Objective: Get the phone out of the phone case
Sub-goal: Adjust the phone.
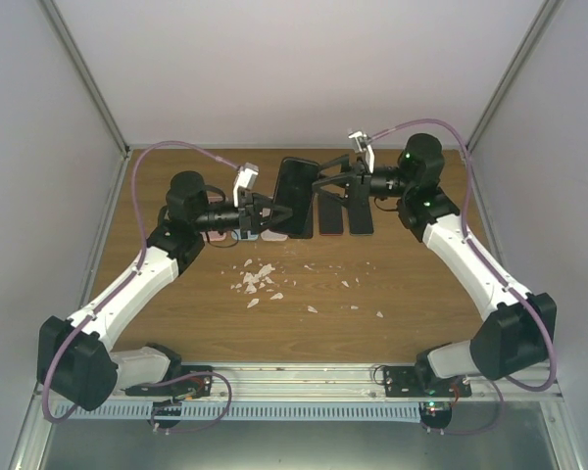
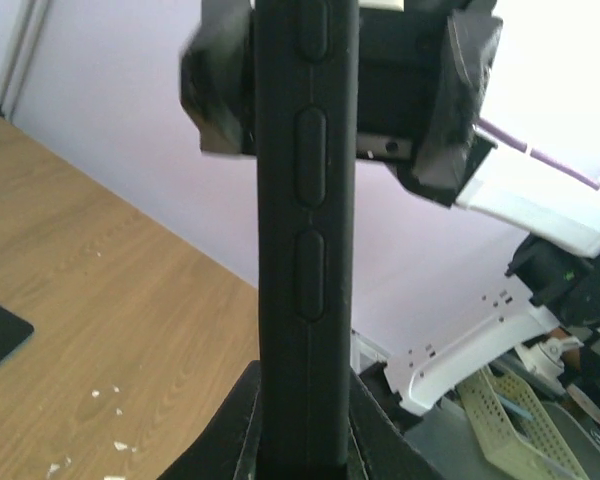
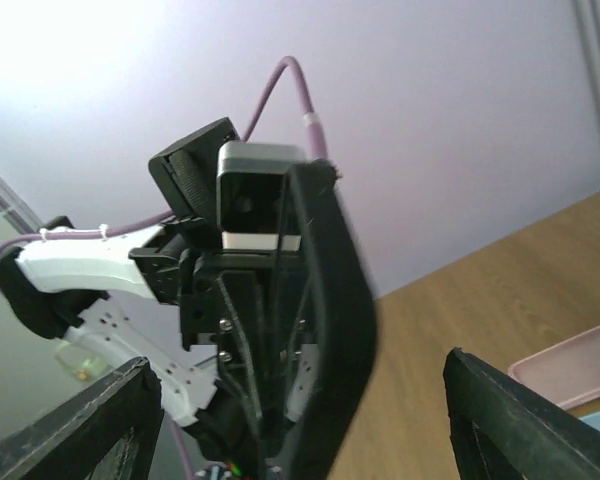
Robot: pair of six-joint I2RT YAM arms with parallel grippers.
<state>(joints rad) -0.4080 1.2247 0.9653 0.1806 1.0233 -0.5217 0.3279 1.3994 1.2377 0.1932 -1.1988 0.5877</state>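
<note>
A black phone in its black case is held up above the back of the table. My left gripper is shut on its lower end. In the left wrist view the case's side with three buttons stands upright between my fingers. My right gripper is open at the phone's right edge. In the right wrist view its fingers stand wide apart on both sides of the case's edge, not touching it. The same fingers show beside the case's top in the left wrist view.
Two dark phones or cases lie flat at the back, under the right gripper. A pink case lies beside them. White crumbs are scattered at mid-table. Grey walls enclose the table.
</note>
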